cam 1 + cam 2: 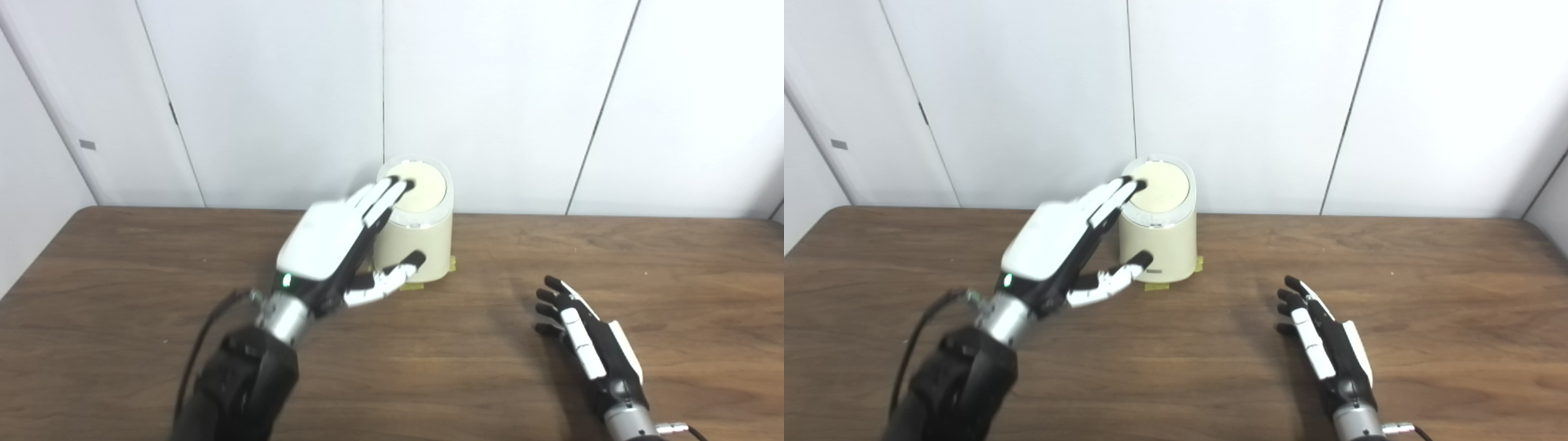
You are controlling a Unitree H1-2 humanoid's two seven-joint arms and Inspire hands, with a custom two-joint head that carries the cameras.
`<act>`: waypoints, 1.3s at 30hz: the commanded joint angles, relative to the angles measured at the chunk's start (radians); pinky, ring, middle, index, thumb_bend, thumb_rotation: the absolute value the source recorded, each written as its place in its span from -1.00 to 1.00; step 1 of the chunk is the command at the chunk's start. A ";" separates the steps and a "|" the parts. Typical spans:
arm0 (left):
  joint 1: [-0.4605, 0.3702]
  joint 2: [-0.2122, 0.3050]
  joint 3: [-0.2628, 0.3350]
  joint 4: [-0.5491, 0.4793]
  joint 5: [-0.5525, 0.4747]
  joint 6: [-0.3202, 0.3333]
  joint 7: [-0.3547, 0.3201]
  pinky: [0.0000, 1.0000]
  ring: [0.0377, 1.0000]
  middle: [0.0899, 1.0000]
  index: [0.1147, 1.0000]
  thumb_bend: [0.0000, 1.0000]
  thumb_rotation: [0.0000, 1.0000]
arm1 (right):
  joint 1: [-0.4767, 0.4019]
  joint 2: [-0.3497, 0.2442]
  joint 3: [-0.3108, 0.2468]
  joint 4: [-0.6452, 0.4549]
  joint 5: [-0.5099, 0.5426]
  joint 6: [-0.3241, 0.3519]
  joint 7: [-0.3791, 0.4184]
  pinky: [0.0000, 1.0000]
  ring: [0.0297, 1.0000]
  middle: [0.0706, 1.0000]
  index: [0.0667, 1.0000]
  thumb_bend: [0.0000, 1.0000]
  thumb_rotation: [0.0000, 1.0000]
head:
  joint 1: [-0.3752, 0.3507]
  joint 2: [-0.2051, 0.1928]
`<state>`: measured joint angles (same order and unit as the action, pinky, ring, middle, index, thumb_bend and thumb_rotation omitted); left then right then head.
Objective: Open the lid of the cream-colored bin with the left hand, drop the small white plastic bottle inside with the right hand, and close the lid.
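Left hand (334, 242): spread, fingertips above lid (422, 187) of far bin (416, 251).
Right hand (582, 337): spread, nothing held.
Bottle: not seen, perhaps already dropped.
Advice: lid is not being pressed.

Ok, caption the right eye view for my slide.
Left hand reaches over the closed lid of the cream bin; right hand waits open above the table.

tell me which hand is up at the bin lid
The left hand: its fingertips reach over the lid of the cream-colored bin. The right hand lies empty, low over the table, well clear.
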<state>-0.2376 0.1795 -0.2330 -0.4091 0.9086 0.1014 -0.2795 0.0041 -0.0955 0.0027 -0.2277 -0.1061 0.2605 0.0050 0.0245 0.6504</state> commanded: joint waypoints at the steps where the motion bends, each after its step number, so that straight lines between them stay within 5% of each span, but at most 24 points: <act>1: 0.009 -0.010 0.044 -0.056 -0.044 0.002 0.058 0.61 0.90 1.00 1.00 -0.29 0.53 | -0.027 -0.012 -0.002 -0.014 -0.009 -0.037 -0.002 0.41 0.63 0.69 0.75 0.09 0.84 | 0.001 0.000; 12: 0.232 -0.072 0.186 -0.037 -0.411 -0.030 0.120 0.68 0.85 0.91 0.94 -0.40 0.53 | -0.023 -0.003 -0.015 -0.029 0.025 -0.038 0.008 0.40 0.65 0.71 0.77 0.05 0.78 | 0.001 0.000; 22: 0.290 -0.113 0.299 0.090 -0.705 -0.045 0.197 0.82 0.85 0.87 0.99 -0.30 0.69 | -0.015 0.006 -0.043 -0.052 0.081 -0.068 0.004 0.52 0.73 0.76 0.79 0.03 0.84 | 0.001 0.010; 28: 0.308 -0.092 0.326 0.191 -0.761 -0.062 0.229 0.83 0.87 0.88 0.99 -0.25 0.88 | -0.005 0.013 -0.061 -0.032 0.089 -0.112 -0.012 0.59 0.78 0.79 0.81 0.10 0.94 | -0.011 0.010; 39: 0.340 -0.102 0.351 0.303 -0.859 -0.194 0.254 0.76 0.80 0.83 0.90 -0.11 0.80 | 0.002 0.006 -0.105 0.024 0.137 -0.162 -0.008 0.78 0.85 0.84 0.82 0.21 0.88 | -0.006 0.017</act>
<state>0.0740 0.0887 0.1160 -0.1439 0.0681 -0.0490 -0.0398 0.0310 -0.0846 -0.0957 -0.1899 0.0188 0.1573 -0.0024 0.0169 0.6673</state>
